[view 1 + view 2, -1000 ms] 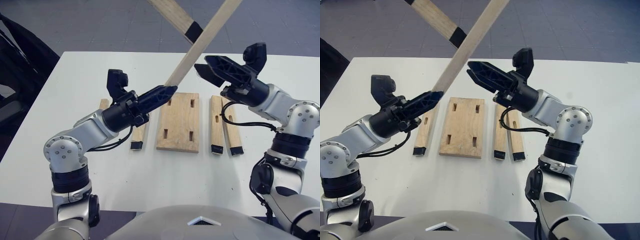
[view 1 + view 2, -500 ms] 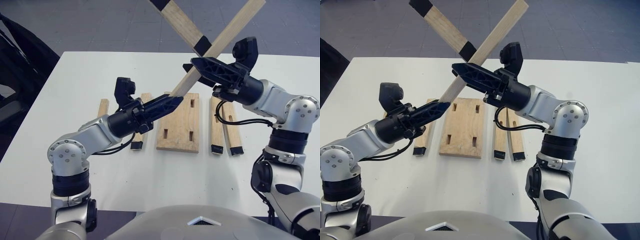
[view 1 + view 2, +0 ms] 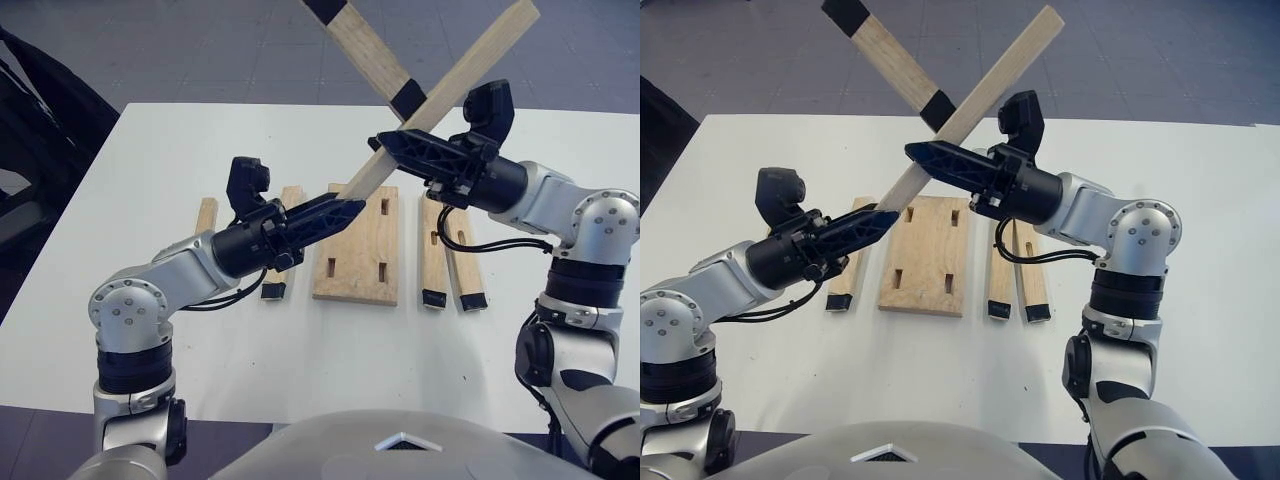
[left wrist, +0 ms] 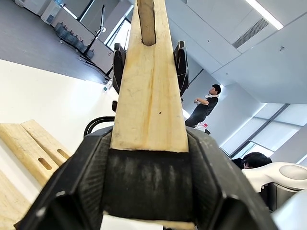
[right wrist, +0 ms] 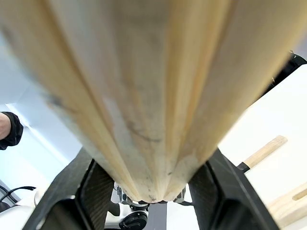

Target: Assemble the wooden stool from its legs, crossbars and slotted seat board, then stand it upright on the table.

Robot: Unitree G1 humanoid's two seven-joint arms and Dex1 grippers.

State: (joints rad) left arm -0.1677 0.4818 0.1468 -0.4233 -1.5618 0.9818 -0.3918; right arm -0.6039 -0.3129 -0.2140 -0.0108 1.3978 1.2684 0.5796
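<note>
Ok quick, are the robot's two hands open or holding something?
Left gripper: fingers closed on the long wooden bar, at its lower end.
Right gripper: fingers closed around the same bar, higher up.

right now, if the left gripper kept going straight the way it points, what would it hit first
Probably the right gripper, just ahead and slightly above the left gripper, both clamped on the long stick. Depth is hard to judge.

Upper middle of the frame, two crossed pieces of pale yellowish wood: the plain bar point(image 3: 480, 55) and the banded bar point(image 3: 365, 45), which has black bands. Below them the seat board point(image 3: 357, 260) is light brown with dark slots, lying on the white table point(image 3: 150, 160). The left gripper point(image 3: 350, 206) and the right gripper point(image 3: 380, 143) are matt black, on silver-grey arms.
</note>
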